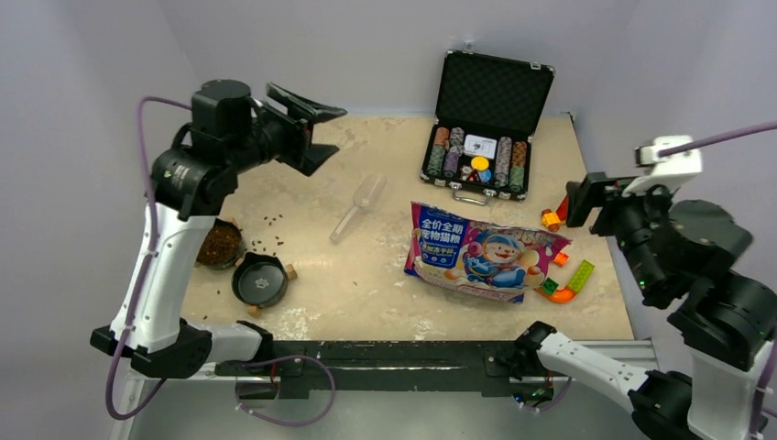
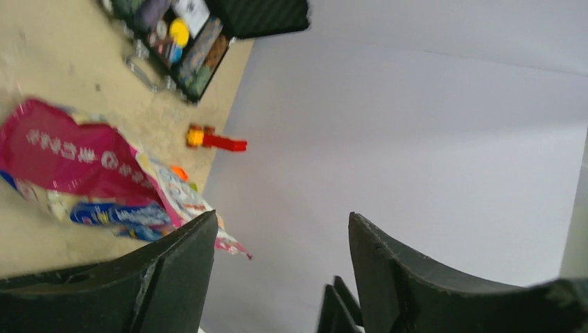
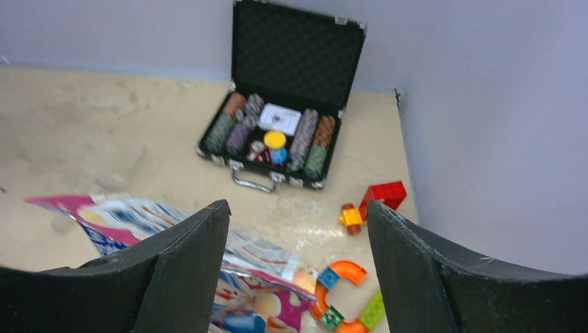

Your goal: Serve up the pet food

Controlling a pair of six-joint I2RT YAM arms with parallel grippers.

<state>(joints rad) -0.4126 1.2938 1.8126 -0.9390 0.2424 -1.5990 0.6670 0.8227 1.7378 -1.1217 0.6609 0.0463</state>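
The pet food (image 1: pixel 219 243) fills a small bowl at the table's left edge, and loose pellets (image 1: pixel 268 242) lie scattered beside it. An empty black bowl (image 1: pixel 260 280) stands just in front. The colourful pet food bag (image 1: pixel 481 252) lies flat at centre right; it also shows in the left wrist view as the bag (image 2: pixel 76 156) and in the right wrist view as the bag (image 3: pixel 132 218). A clear scoop (image 1: pixel 359 206) lies mid-table. My left gripper (image 1: pixel 337 130) (image 2: pixel 281 218) is raised over the back left, open and empty. My right gripper (image 1: pixel 575 203) (image 3: pixel 298 205) hangs open and empty right of the bag.
An open black case of poker chips (image 1: pixel 481 137) (image 3: pixel 277 135) stands at the back. Toy bricks (image 1: pixel 568 280) (image 3: pixel 347 291) and a small red and yellow toy (image 1: pixel 551 218) (image 3: pixel 371 205) lie by the right edge. Grey walls enclose the table.
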